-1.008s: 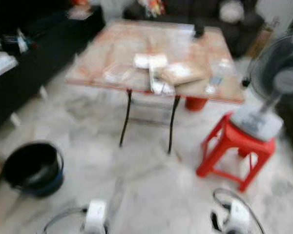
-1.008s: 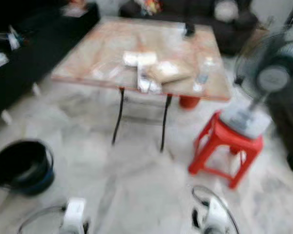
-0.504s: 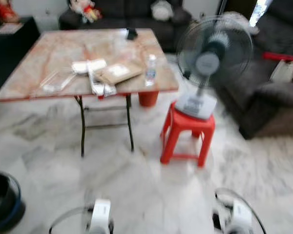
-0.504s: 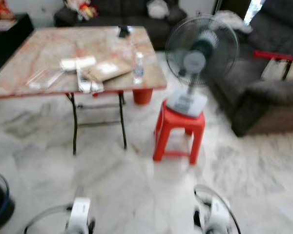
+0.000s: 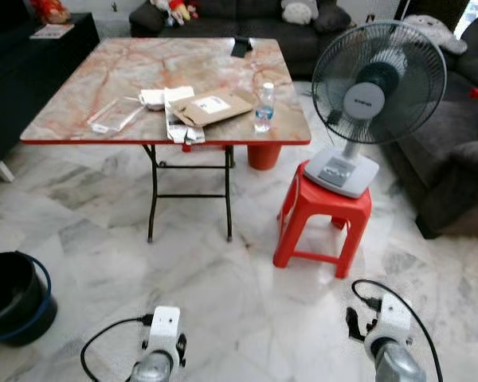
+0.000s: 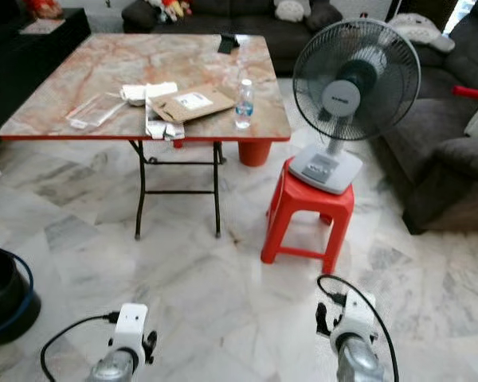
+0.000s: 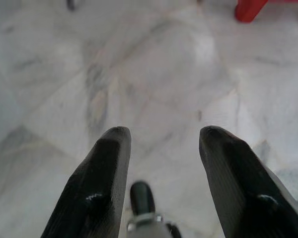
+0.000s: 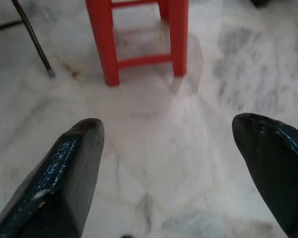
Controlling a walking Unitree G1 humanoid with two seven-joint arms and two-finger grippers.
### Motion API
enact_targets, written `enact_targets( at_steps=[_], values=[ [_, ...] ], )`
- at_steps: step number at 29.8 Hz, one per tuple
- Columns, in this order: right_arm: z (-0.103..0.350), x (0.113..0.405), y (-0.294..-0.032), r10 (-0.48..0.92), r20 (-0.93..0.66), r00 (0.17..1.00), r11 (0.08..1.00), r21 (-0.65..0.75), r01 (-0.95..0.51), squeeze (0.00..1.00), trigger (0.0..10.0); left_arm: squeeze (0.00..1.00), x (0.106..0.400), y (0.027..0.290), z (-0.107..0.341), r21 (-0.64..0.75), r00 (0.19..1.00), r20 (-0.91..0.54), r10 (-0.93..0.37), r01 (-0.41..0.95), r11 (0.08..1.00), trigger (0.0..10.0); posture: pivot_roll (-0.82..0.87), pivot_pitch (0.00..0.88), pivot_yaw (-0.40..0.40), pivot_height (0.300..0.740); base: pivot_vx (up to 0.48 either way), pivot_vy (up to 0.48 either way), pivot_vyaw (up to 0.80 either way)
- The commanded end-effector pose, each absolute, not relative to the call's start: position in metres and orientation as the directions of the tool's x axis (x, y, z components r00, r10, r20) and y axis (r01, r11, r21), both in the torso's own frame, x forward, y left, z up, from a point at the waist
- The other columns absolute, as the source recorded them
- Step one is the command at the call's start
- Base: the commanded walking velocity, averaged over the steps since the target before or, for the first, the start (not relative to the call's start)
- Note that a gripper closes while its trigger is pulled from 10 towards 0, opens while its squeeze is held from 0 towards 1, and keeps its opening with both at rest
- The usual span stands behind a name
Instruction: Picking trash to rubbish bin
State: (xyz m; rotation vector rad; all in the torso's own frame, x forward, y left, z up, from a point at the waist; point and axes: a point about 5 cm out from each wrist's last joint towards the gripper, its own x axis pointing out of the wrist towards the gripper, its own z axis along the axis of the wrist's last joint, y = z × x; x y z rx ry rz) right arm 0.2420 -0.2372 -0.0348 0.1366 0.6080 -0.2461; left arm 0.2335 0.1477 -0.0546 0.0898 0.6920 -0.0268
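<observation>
You had the black bin (image 5: pixel 14 296) cut off by the left edge of the head view, on the marble floor (image 5: pixel 223 302) well apart from the table (image 5: pixel 80 119). Both arms were cropped at the bottom edge, so you saw just their wrists there. The left gripper (image 7: pixel 164 144) hung over bare floor with its 2 fingers spread and nothing between them; the right gripper (image 8: pixel 169 144) was spread wider, near the feet of the red stool (image 8: pixel 139 34).

On the table you had 1 brown envelope (image 5: pixel 213 106), 1 clear water bottle (image 5: pixel 264 107) just beside it, 1 clear plastic sheet (image 5: pixel 115 115), and white packets (image 5: pixel 166 97) too small to count. 1 dark object (image 5: pixel 241 46) at the far edge was hard to identify. 1 fan (image 5: pixel 374 79) stood on the stool. An orange-red container (image 5: pixel 264 155) was partly hidden under the table.
</observation>
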Motion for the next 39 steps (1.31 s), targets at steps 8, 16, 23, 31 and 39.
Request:
enact_targets(
  at_steps=[8, 16, 23, 31, 39],
  values=[
    [0.011, 0.297, -0.214, -0.051, -0.382, 0.923, 0.994, 0.067, 0.083, 0.00, 10.0, 0.00, 0.275, 0.138, -0.020, 0.074, 0.876, -0.481, -0.038, 0.084, 0.994, 10.0, -0.07, 0.037, -0.061, 0.740, 0.000, 0.000, 0.10],
    [-0.004, 0.280, -0.225, -0.099, -0.436, 0.894, 0.987, 0.069, 0.143, 0.00, 10.0, 0.00, 0.265, 0.136, -0.029, 0.067, 0.855, -0.517, -0.048, 0.097, 0.993, 10.0, -0.08, 0.036, -0.048, 0.740, 0.000, 0.000, 0.73],
    [-0.013, 0.268, -0.231, -0.121, -0.463, 0.878, 0.982, 0.070, 0.173, 0.00, 10.0, 0.00, 0.255, 0.141, -0.036, 0.076, 0.841, -0.540, -0.044, 0.101, 0.992, 10.0, -0.08, 0.034, -0.041, 0.740, 0.000, 0.000, 0.80],
    [-0.012, 0.270, -0.229, -0.117, -0.460, 0.880, 0.984, 0.069, 0.167, 0.00, 10.0, 0.00, 0.256, 0.141, -0.036, 0.076, 0.842, -0.538, -0.047, 0.104, 0.992, 10.0, -0.08, 0.023, -0.038, 0.740, 0.000, 0.000, 0.80],
    [-0.010, 0.273, -0.225, -0.105, -0.452, 0.886, 0.985, 0.075, 0.155, 0.00, 10.0, 0.00, 0.258, 0.137, -0.035, 0.069, 0.844, -0.533, -0.059, 0.112, 0.991, 10.0, -0.08, 0.015, -0.038, 0.740, 0.000, 0.000, 0.80]
  ],
)
